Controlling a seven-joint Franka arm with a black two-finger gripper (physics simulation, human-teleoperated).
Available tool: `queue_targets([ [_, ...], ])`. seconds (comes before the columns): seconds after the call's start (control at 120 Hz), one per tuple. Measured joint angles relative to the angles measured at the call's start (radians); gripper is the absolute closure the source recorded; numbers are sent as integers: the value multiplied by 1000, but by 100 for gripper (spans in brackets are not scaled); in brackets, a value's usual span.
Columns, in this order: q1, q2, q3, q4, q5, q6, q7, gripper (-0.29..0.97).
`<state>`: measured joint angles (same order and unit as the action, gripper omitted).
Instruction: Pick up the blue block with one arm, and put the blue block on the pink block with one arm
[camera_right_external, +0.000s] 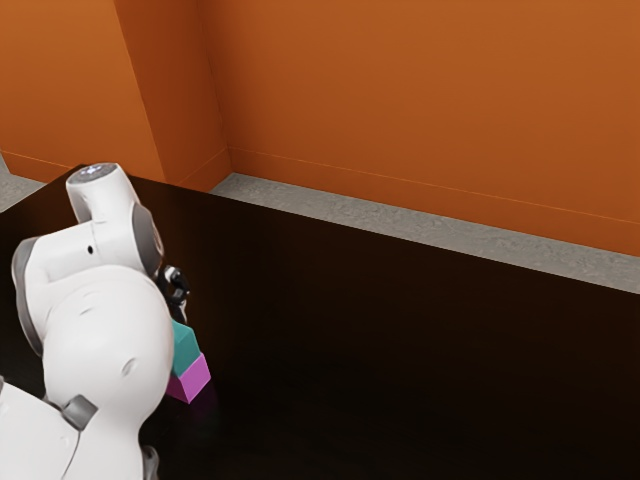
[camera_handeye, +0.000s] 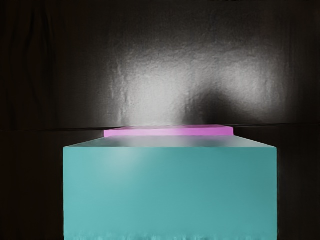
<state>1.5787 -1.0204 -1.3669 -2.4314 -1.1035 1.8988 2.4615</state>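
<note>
Seemingly the placing step: the blue block (camera_right_external: 186, 345) lies atop the pink block (camera_right_external: 192, 380) at the exterior view's seven o'clock. Whether the fingers clamp it I cannot tell; next should come a clean release and a straight lift.

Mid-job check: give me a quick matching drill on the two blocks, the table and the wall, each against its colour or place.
1 blue block
2 pink block
3 table
4 wall

A orange
B black, glossy
C on top of the other block
D underneath, on the table

Pairs: 1-C, 2-D, 3-B, 4-A
</note>
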Motion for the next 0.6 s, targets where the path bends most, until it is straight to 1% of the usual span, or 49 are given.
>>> queue_targets([
  [0.217,-7,0,46,15,4,-43,-1,2],
  [0.333,-13,0,71,19,21,-66,-4,1],
  [0.4,-23,5,103,56,50,-83,-7,1],
  [0.45,-43,66,186,163,110,-113,-16,1],
  [0.467,-58,114,210,213,146,-124,-22,1],
  [0.492,-100,220,235,286,217,-138,-36,0],
  [0.525,-161,337,257,345,305,-155,-57,0],
  [0.533,-184,366,267,356,327,-159,-64,0],
  [0.567,-344,503,356,403,422,-172,-92,0],
  [0.583,-438,570,412,427,470,-178,-107,0],
  [0.6,-558,639,483,451,524,-183,-124,0],
])
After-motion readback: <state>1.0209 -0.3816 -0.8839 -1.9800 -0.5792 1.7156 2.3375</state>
